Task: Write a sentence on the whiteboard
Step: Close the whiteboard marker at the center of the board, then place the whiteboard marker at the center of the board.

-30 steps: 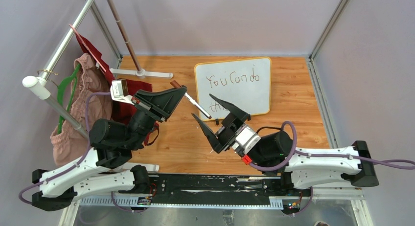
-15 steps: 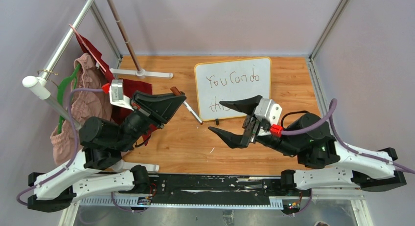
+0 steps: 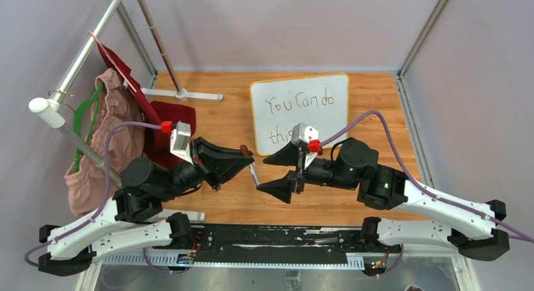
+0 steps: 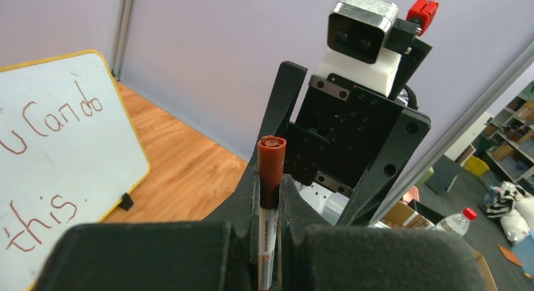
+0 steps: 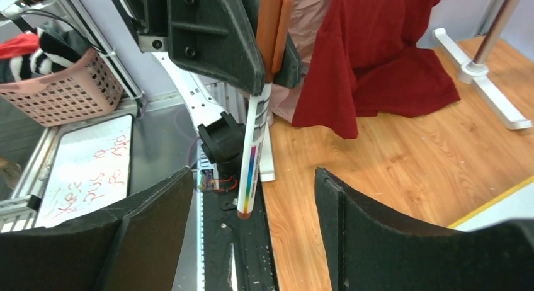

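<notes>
In the top view the whiteboard stands propped up on the table, upper centre of the frame, a little right of middle; the sentence reads "You Can do" on its first line, the second line partly hidden behind the right arm; the left wrist view shows "this." at lower left. The left gripper sits below and left of the board, clamped on a marker with its brown cap at the upper end. The right gripper faces it from the right, jaws spread wide, holding nothing; in the right wrist view the marker shows between its fingers, touching neither. A red cloth lies at left.
</notes>
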Tool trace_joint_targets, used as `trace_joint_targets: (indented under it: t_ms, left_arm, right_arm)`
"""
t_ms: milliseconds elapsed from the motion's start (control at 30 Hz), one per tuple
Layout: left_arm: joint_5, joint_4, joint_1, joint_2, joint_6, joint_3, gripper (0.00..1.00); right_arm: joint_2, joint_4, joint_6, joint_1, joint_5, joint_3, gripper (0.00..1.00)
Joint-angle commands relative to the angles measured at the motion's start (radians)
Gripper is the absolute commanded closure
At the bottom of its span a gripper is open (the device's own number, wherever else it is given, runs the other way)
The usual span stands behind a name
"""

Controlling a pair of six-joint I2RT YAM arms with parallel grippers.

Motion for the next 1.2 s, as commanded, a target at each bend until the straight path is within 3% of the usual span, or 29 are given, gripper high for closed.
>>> trace_joint_targets:
  t_ms: [0,200,700,1100,1167]
  left_arm:
    - [0.064,0.049,-0.001,-0.010,-0.005,-0.019,1.00]
    - [0.067,0.091,-0.002,-0.022,-0.030,-0.059,1.00]
    - [0.063,0.112,-0.002,-0.047,-0.056,-0.096,1.00]
    - [0.047,0.089,-0.001,-0.076,-0.057,-0.110,1.00]
    - [0.047,0.084,-0.001,-0.078,-0.057,-0.112,1.00]
  right_arm:
    - [-0.007,0.177,0.120,-0.013,-0.049,-0.045,0.29]
    - [0.021,0.276,0.182,-0.015,-0.032,-0.084,0.45]
    - [0.092,0.323,0.234,-0.027,-0.029,-0.080,0.59]
    - [0.108,0.311,0.236,-0.028,-0.040,-0.080,0.99]
    - [0.106,0.306,0.236,-0.027,-0.040,-0.086,1.00]
